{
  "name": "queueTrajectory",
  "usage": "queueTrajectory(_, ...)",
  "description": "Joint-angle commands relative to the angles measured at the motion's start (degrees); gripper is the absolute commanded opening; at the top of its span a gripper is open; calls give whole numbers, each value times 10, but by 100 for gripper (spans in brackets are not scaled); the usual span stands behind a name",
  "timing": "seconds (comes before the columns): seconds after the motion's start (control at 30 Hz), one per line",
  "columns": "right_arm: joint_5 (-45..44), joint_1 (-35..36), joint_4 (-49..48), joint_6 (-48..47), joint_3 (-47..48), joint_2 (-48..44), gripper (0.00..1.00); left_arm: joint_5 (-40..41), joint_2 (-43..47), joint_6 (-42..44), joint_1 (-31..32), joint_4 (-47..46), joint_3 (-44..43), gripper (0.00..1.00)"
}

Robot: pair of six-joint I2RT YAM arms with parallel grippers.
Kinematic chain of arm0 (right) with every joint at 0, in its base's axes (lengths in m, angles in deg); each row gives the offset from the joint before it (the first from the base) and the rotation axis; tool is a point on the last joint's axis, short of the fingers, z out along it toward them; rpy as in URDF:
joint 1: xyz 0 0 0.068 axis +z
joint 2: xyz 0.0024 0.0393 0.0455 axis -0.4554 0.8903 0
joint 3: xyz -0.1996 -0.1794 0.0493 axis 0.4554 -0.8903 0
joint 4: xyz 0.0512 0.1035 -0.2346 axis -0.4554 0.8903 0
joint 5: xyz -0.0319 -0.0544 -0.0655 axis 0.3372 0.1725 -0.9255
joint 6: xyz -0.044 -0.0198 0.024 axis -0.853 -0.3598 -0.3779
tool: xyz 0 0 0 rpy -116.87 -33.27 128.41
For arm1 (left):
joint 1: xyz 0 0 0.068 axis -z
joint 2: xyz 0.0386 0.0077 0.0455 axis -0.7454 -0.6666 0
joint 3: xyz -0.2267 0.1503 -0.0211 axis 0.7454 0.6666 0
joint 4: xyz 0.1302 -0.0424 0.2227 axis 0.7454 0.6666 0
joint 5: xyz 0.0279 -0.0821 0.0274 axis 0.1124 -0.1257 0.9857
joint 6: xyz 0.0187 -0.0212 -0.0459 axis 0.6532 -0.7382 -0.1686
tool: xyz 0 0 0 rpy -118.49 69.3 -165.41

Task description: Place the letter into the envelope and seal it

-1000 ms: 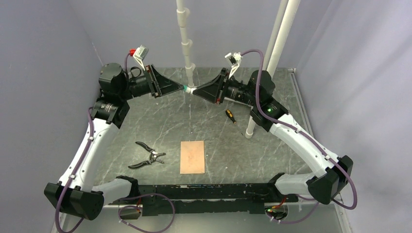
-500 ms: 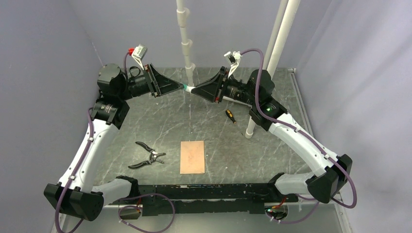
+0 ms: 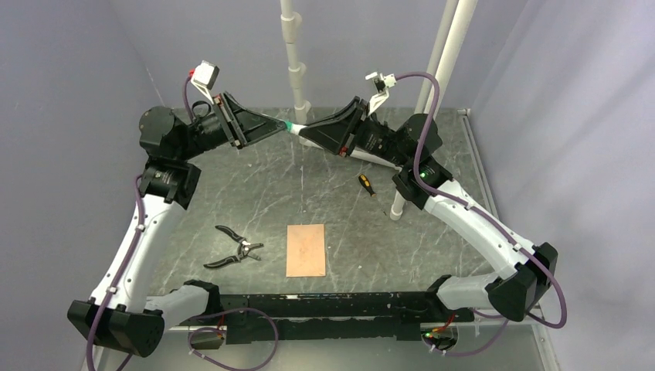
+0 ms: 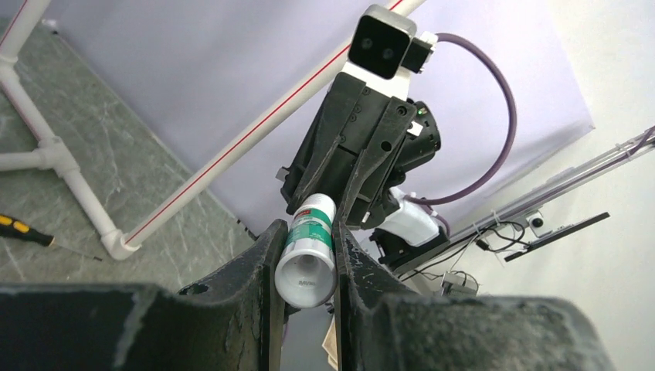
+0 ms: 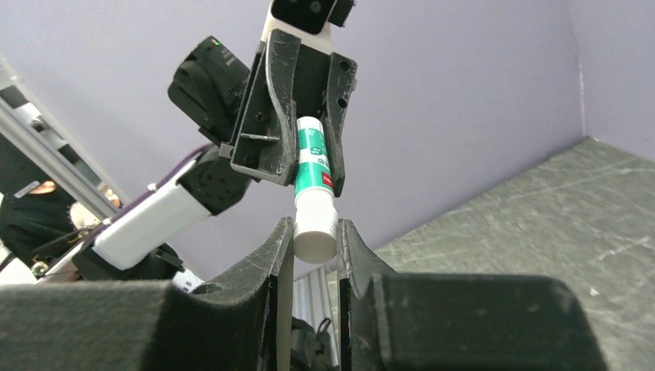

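- The left arm (image 3: 135, 239) rose from its base and bent inward, high above the table (image 3: 432, 247).
- The right arm (image 3: 471, 220) mirrored it, wrist tilted up.
- The letter (image 3: 306, 250) lay flat near the front edge, well apart from both grippers.
- The left gripper (image 3: 284, 125) clamped the glue stick's (image 3: 294, 130) green body.
- The right gripper (image 3: 303, 134) pinched its white cap end.

No text was legible; the white cylindrical glue stick (image 5: 313, 189) bore a green label with unreadable print.
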Motion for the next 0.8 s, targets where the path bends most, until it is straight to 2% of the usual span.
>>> queueTrajectory(0.0, 4, 24, -55, 28, 34, 11, 0, 14, 20, -42, 6, -89, 6, 2)
queueTrajectory(0.2, -2, 28, -36, 24, 45, 12, 0, 25, 30, -9, 7, -46, -8, 3)
queueTrajectory(0.33, -10, 28, -65, 54, 38, 18, 0, 28, 26, -104, 10, -171, 44, 2)
queueTrajectory(0.4, -15, 29, -92, 83, 34, 24, 0, 28, 22, -125, 10, -211, 56, 3)
queueTrajectory(0.57, 9, 31, -157, 137, 42, 49, 0, 29, 25, -101, 13, -188, 50, 2)
queueTrajectory(0.77, 50, 31, -172, 179, 76, 77, 0, 4, 21, -60, 19, -173, 40, 3)
